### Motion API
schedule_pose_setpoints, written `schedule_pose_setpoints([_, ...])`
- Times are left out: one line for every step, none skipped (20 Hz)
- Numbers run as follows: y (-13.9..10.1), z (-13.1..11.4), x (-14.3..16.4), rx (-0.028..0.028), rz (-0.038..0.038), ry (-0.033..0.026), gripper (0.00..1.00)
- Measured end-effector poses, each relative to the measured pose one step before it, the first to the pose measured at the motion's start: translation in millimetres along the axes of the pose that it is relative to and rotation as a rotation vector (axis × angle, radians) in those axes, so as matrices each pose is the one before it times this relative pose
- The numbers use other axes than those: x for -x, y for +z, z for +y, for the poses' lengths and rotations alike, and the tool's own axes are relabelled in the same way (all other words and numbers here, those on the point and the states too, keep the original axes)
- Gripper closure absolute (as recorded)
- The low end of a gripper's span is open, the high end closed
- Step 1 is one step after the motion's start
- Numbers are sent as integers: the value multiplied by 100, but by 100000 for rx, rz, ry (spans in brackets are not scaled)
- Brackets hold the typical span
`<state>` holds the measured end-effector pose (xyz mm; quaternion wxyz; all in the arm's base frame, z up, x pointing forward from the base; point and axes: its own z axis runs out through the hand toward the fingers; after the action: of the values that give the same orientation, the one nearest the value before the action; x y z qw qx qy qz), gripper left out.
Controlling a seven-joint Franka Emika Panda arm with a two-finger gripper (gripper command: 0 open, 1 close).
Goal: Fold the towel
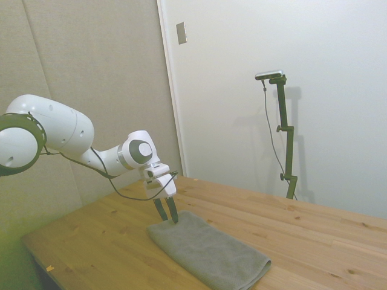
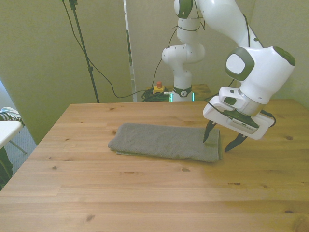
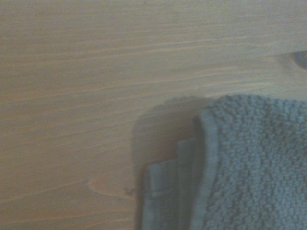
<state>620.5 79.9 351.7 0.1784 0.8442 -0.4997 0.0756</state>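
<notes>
Folded grey towel (image 2: 164, 141) on wooden table (image 2: 145, 193), claw (image 2: 221, 141) spread at its end

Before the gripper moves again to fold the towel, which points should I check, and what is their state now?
1. Gripper open: ok.
2. Fingers straddle the end of the towel at the front view's right: ok.
3. Towel flat on the table: ok.
4. Layers at the corner aligned: not ok, lower edges stick out.
5. Fingertips touching the cloth: cannot tell.
</notes>
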Motion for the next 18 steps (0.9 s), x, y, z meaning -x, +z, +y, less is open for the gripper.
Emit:
schedule_pose_setpoints([76, 228, 0, 293, -49, -208, 0])
schedule_pose_setpoints([59, 193, 74, 259, -81, -289, 0])
schedule_pose_setpoints([15, 228, 88, 213, -50, -198, 0])
schedule_pose_setpoints([67, 212, 101, 300, 24, -217, 0])
schedule_pose_setpoints([70, 198, 67, 325, 308, -294, 0])
schedule_pose_setpoints([67, 198, 6, 304, 667, -380, 0])
schedule_pose_setpoints([67, 153, -9, 201, 445, -224, 100])
schedule_pose_setpoints([77, 188, -48, 285, 454, -163, 100])
schedule_pose_setpoints([113, 181, -51, 339, 509, -204, 100])
schedule_pose_setpoints([80, 163, -33, 44, 554, -236, 100])
schedule_pose_setpoints([98, 174, -52, 322, 544, -210, 100])
schedule_pose_setpoints([101, 177, -85, 314, 494, -126, 100])
schedule_pose_setpoints([91, 88, -111, 90, 202, 68, 100])
schedule_pose_setpoints([113, 111, -129, 235, 280, 43, 100])
schedule_pose_setpoints([76, 66, -102, -15, 2, 167, 100])
schedule_pose_setpoints([101, 93, -120, -118, -47, 215, 100])
schedule_pose_setpoints([119, 36, -74, -251, 43, 80, 100])
schedule_pose_setpoints([99, 24, -66, -221, -41, 112, 100])
